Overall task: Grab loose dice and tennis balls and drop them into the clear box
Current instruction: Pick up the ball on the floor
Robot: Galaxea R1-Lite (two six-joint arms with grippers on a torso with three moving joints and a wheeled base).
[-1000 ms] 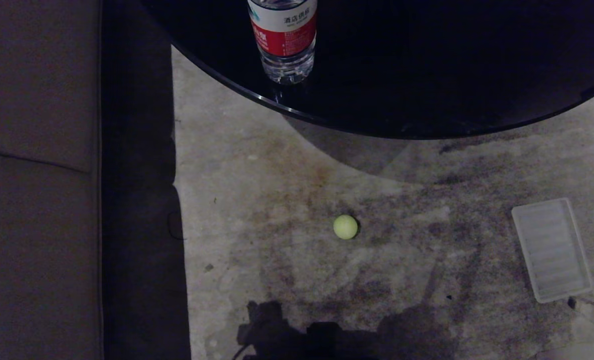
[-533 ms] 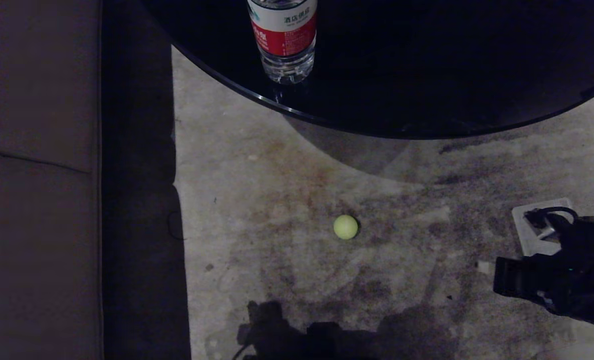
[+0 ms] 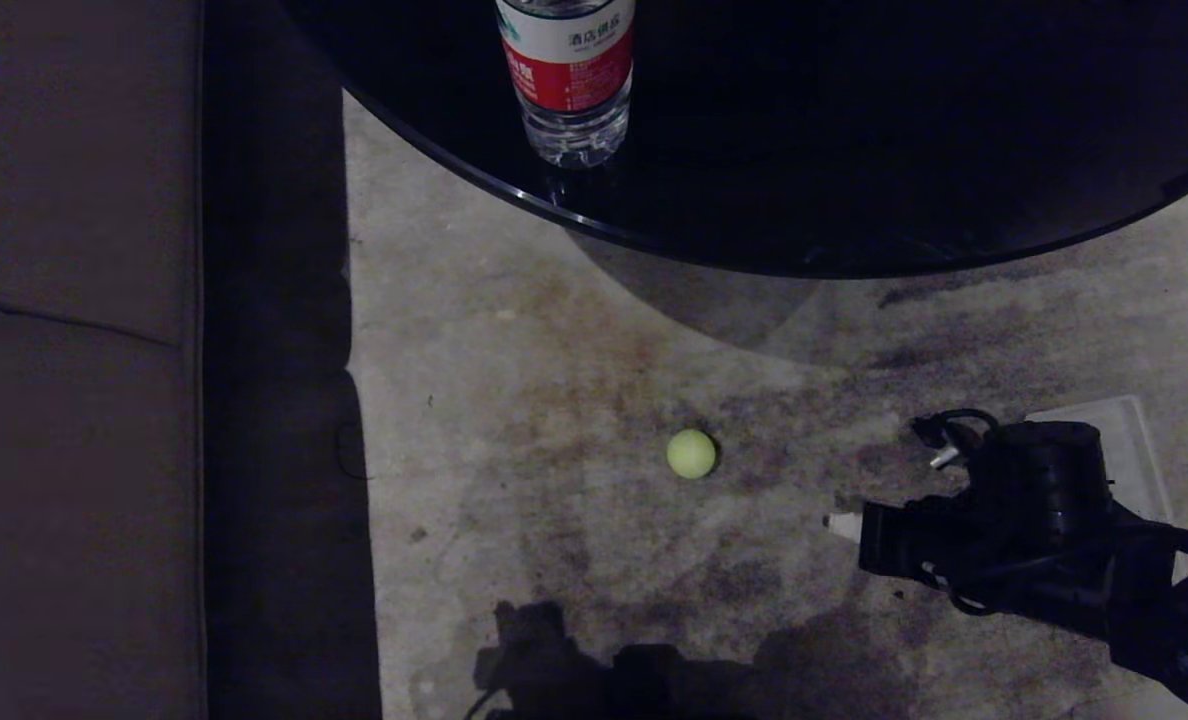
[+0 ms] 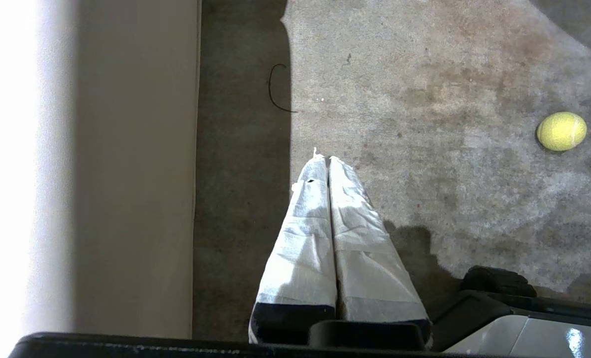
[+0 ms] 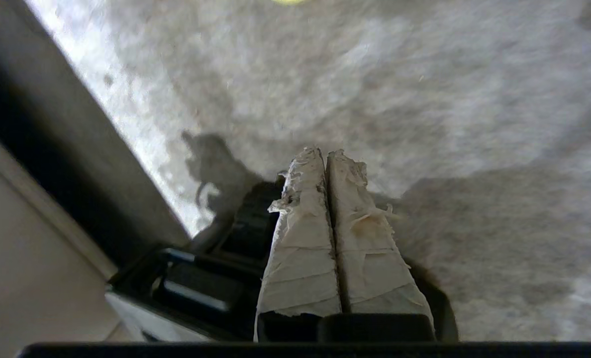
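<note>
One yellow-green tennis ball (image 3: 691,453) lies alone on the stained floor, also seen in the left wrist view (image 4: 561,131). My right gripper (image 3: 839,523) reaches in from the right well above the floor. It points left, its tip a short way right of the ball and nearer to me. Its taped fingers (image 5: 300,209) are pressed together, shut and empty. My left gripper (image 4: 325,160) is parked near the sofa's base, shut with nothing in it. No dice are in view.
A black round table (image 3: 854,200) with a water bottle (image 3: 566,80) on it overhangs the far floor. A sofa (image 3: 74,400) runs along the left. The clear box stands at the right, mostly under my right arm.
My right arm has come in from the right edge and swept left across the clear box toward the ball, still shut. The ball and the left arm have not moved.
</note>
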